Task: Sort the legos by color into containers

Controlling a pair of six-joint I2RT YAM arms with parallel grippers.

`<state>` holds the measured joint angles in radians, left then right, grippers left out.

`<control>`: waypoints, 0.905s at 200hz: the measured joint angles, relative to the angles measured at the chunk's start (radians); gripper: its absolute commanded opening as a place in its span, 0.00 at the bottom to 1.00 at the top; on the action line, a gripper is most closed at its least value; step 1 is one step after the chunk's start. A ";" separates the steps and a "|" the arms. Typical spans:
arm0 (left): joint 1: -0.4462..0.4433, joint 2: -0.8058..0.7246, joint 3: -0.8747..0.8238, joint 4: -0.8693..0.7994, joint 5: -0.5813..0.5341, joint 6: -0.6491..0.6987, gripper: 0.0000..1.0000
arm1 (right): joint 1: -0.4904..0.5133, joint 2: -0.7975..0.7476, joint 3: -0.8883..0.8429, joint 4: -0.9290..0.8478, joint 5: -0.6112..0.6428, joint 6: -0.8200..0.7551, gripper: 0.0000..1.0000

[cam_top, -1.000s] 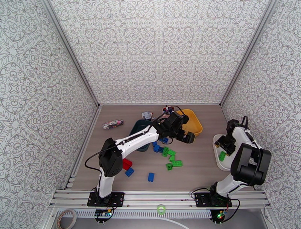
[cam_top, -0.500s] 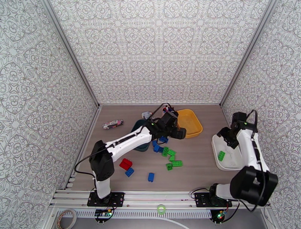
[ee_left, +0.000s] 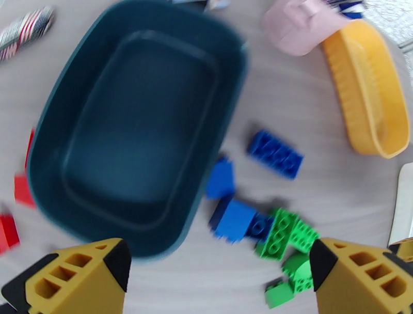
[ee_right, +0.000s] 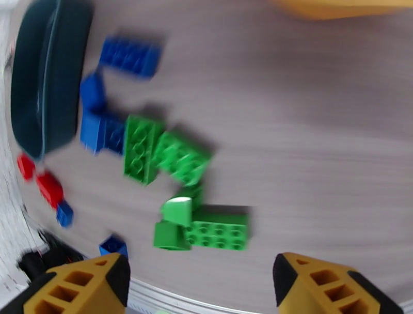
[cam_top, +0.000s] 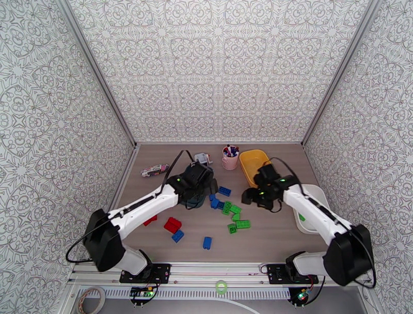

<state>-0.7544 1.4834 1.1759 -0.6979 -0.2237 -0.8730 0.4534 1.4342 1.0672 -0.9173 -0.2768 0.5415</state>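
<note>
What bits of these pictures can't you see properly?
- Top view: the left arm covers much of the dark teal tray.
- Top view: the right arm hides part of the white tray and its green brick.
- Right wrist view: the top edge cuts off the blurred yellow tray.

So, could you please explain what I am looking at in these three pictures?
These are two robot arms bolted at the near edge of a table. One picture comes from a camera above and behind them; the other two come from a camera on each wrist, where the yellow prongs are that arm's tool. The left tool is open beside a dark teal tray; the right tool is open near green bricks. Neither holds anything. Also on the table: blue bricks, red bricks, a yellow tray, a white tray, a pink cup of pens and a striped packet.
</note>
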 measured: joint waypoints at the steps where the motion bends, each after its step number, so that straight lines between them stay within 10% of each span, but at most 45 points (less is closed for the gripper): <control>1: -0.001 -0.004 -0.006 0.000 -0.001 -0.005 0.97 | 0.003 0.004 0.000 0.001 0.000 0.000 0.78; 125: -0.085 -0.149 -0.148 -0.007 -0.036 -0.149 0.97 | 0.241 -0.085 -0.184 -0.035 0.037 0.040 0.65; 181: -0.105 -0.130 -0.140 -0.010 -0.040 -0.150 0.98 | 0.254 -0.138 -0.306 -0.049 0.086 0.130 0.77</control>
<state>-0.8597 1.3529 1.0359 -0.7078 -0.2638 -1.0225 0.7078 1.2964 0.7612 -0.9661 -0.1905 0.6716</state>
